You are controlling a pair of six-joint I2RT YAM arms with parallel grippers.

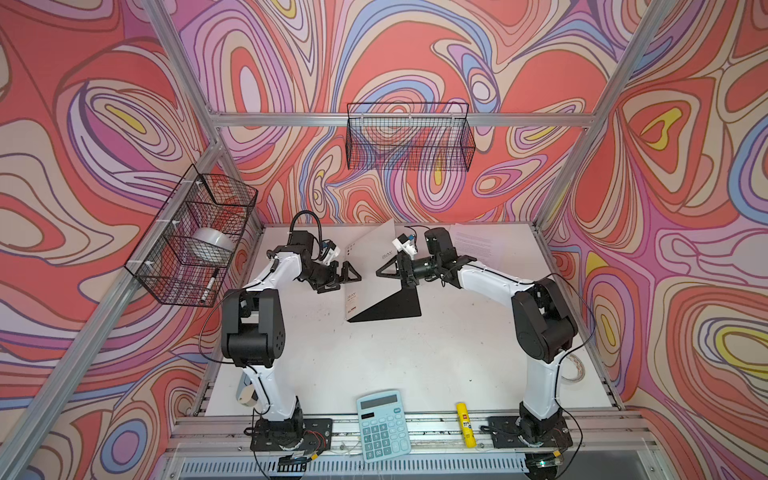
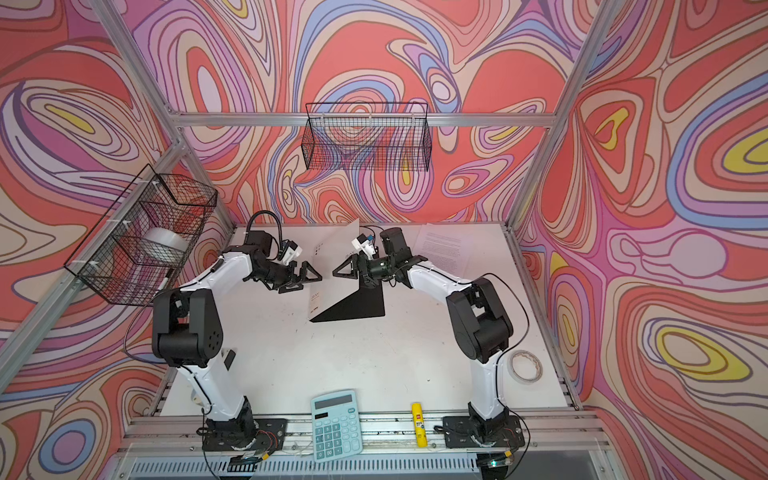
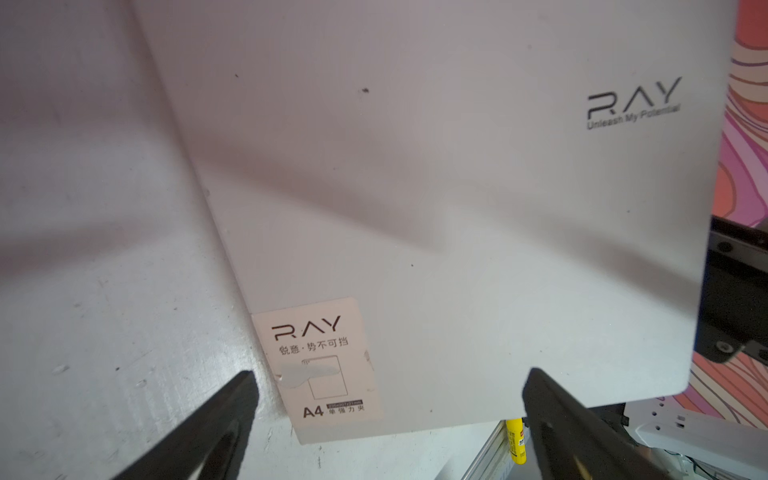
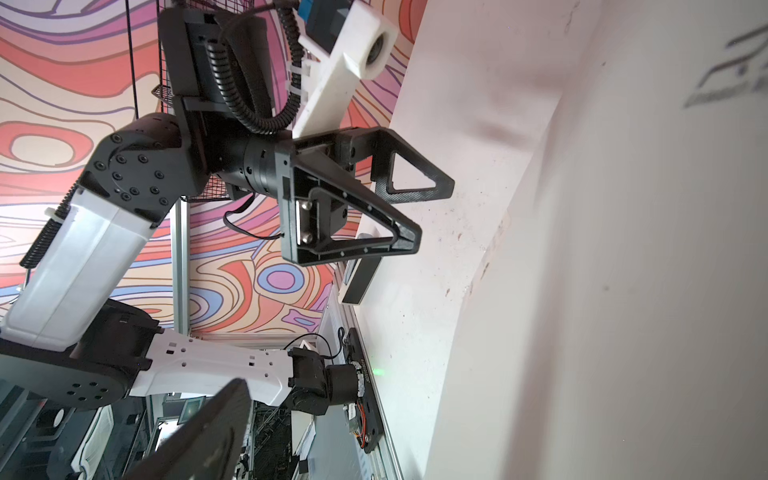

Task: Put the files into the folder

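White folder [image 1: 370, 249] half open toward back edge of tabletop [image 1: 374, 361], cover raised; files [image 1: 478, 241] flat at back right corner; left gripper [image 1: 347, 279] and right gripper [image 1: 392, 276] spread wide, gripping nothing

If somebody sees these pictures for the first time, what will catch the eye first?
The folder stands half open in the middle of the table, its white cover raised over its black inside. The left gripper and the right gripper, both open, face it from either side. The files lie apart at the table's far right.
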